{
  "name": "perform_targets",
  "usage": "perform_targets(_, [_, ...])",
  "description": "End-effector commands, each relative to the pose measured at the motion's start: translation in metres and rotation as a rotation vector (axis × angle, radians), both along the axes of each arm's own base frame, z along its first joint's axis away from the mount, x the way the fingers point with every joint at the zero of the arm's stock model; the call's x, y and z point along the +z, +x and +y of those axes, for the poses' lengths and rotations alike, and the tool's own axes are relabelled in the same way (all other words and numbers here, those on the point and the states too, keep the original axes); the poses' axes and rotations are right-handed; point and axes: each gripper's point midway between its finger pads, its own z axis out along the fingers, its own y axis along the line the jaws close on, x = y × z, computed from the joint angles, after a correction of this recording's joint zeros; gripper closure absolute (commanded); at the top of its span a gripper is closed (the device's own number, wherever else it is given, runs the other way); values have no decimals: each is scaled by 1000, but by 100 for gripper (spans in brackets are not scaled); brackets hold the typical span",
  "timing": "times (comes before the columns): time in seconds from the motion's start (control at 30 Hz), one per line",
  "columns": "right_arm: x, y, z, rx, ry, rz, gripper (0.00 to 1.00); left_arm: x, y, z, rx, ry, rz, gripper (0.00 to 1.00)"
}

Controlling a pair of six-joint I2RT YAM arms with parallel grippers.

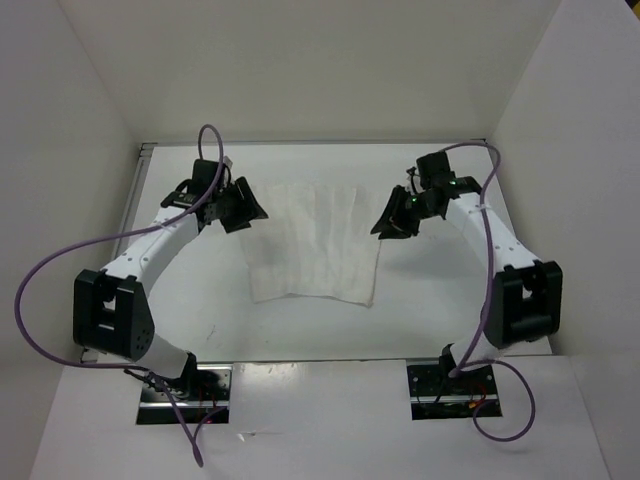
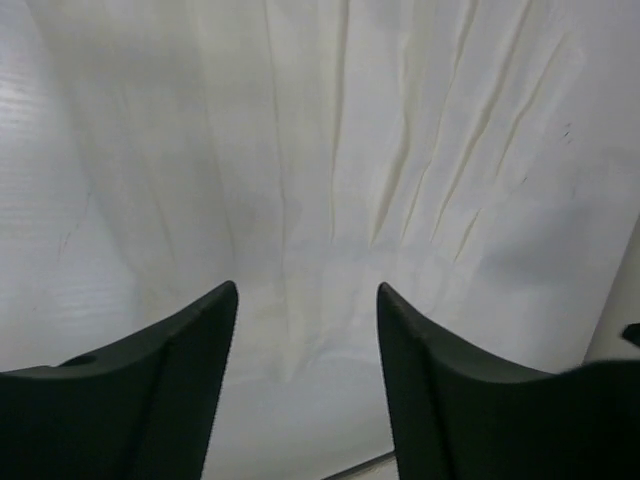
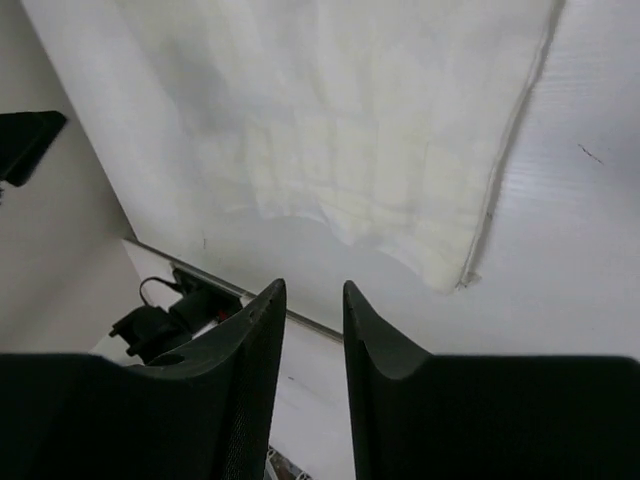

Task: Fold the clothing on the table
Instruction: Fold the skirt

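Observation:
The clothing is a thin white fabric piece lying flat in the middle of the table, with faint vertical creases. My left gripper hovers at its upper left corner. In the left wrist view the left gripper is partly open above the creased clothing, with nothing between the fingers. My right gripper hangs at the upper right corner. In the right wrist view the right gripper stands slightly open and empty, above the table beside the clothing's hemmed edge.
White walls enclose the table on the left, back and right. Both arm bases are bolted at the near edge, with purple cables looping outward. A dark base mount shows in the right wrist view.

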Motion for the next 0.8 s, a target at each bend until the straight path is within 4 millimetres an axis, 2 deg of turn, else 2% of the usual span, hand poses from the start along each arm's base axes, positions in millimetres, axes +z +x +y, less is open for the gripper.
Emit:
perform_targets(0.0, [-52,13,13,17,-27,120,65,-2,24,-3,-9,20,-40,38])
perform_targets(0.07, [-75,14,14,30,-90,149,62,-8,24,7,20,72,-21,38])
perform_targets(0.1, [-80,8,16,39,-116,163,62,-14,18,13,34,99,12,34])
perform_targets(0.17, [-97,-5,10,36,-171,214,59,-24,8,19,52,143,45,18])
perform_targets(0.23, [-108,-14,-1,8,-226,243,58,-36,-11,29,94,166,93,11])
perform_targets(0.27, [-120,-27,-5,11,-237,284,58,-42,-19,31,92,172,115,11])
perform_targets(0.33, [-127,-46,-7,24,-250,324,56,-55,-39,30,97,152,160,11])
perform_targets(0.43, [-137,-68,-7,39,-266,378,56,-67,-58,24,80,106,215,17])
perform_targets(0.6, [-149,-88,-2,65,-249,434,56,-75,-74,10,40,69,253,19])
perform_targets(0.73, [-160,-92,12,98,-221,455,56,-86,-86,6,28,76,287,19])
perform_targets(0.77, [-159,-86,15,88,-212,439,56,-86,-87,6,28,76,287,19])
